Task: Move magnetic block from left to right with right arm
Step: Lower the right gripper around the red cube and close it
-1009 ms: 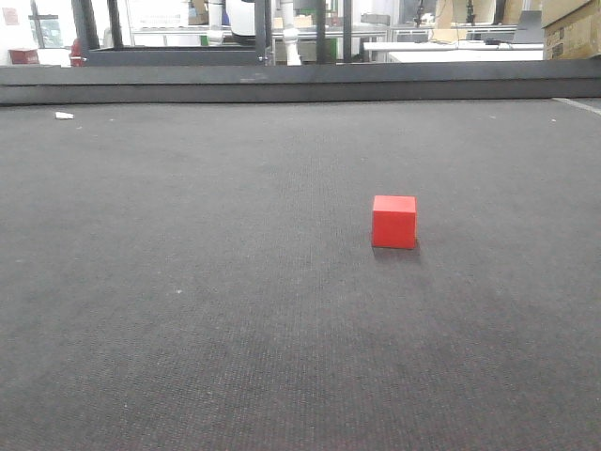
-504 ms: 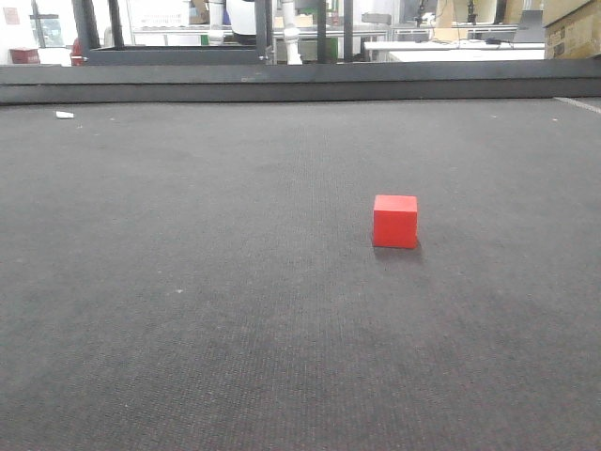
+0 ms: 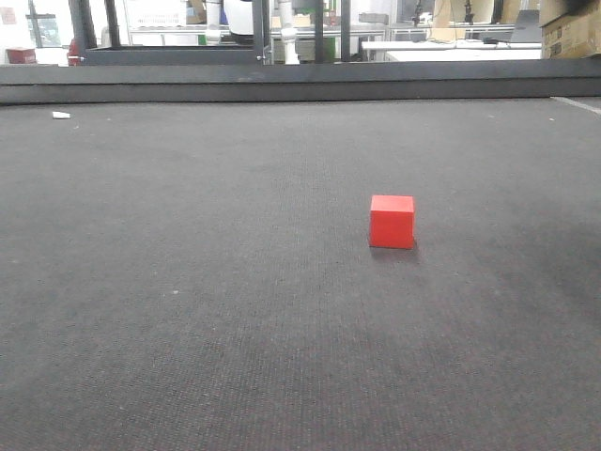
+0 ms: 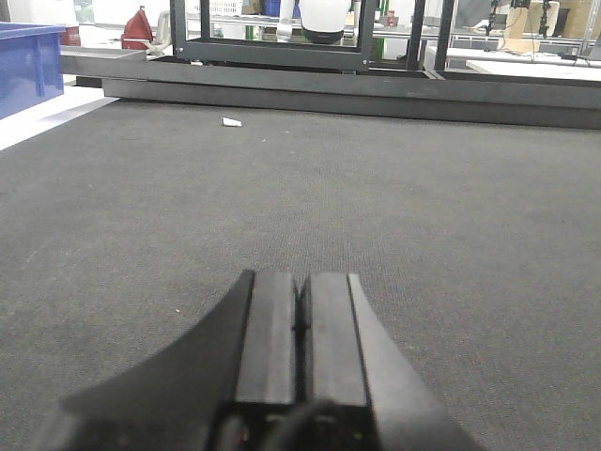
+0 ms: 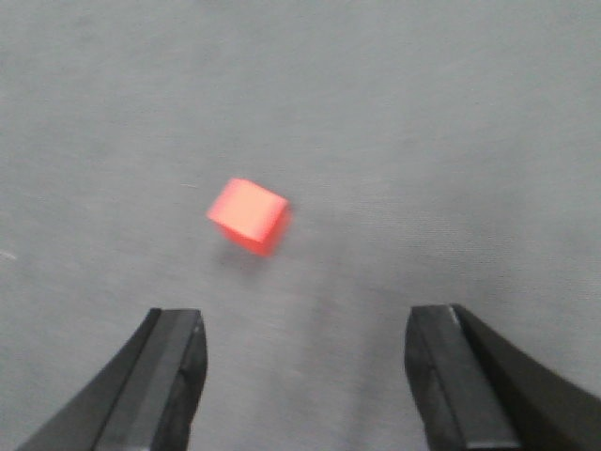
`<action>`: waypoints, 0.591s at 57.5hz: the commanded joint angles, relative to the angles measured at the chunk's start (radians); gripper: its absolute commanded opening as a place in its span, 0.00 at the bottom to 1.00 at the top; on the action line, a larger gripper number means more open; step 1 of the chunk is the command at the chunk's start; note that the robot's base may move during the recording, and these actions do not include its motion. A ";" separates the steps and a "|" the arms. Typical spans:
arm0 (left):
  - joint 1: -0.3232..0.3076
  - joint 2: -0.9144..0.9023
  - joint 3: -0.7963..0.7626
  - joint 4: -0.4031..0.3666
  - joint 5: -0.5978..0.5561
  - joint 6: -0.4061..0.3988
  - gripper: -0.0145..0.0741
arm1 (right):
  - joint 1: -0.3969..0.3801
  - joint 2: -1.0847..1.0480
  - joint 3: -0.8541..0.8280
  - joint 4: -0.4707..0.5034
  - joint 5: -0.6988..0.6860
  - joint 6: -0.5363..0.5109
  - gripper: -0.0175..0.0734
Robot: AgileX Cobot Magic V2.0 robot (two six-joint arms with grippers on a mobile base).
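Right gripper (image 5: 305,329) hangs wide apart off to the side of the magnetic block (image 5: 248,215), which sits alone on the dark mat (image 3: 188,301). The view is blurry, but the block looks off-centre and rotated, so the arm should centre up, square its wrist, then drop. Left gripper (image 4: 300,291) is pressed together.

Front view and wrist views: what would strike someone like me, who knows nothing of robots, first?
The small bright-red magnetic block stands alone on the wide dark grey mat, right of centre in the front view. In the right wrist view the right gripper is wide open, with the block showing blurred beyond its dark fingers. The left gripper is shut and holds nothing.
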 commanded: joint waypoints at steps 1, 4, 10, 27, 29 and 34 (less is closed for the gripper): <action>0.002 -0.012 0.008 -0.005 -0.084 -0.006 0.02 | 0.064 0.109 -0.129 -0.087 0.002 0.195 0.80; 0.002 -0.012 0.008 -0.005 -0.084 -0.006 0.02 | 0.091 0.176 -0.181 -0.135 0.031 0.284 0.80; 0.002 -0.012 0.008 -0.005 -0.084 -0.006 0.02 | 0.132 0.300 -0.282 -0.199 0.088 0.436 0.80; 0.002 -0.012 0.008 -0.005 -0.084 -0.006 0.02 | 0.175 0.604 -0.482 -0.236 0.181 0.586 0.80; 0.002 -0.012 0.008 -0.005 -0.084 -0.006 0.02 | 0.175 0.632 -0.498 -0.238 0.191 0.596 0.80; 0.002 -0.012 0.008 -0.005 -0.084 -0.006 0.02 | 0.175 0.686 -0.525 -0.238 0.209 0.620 0.80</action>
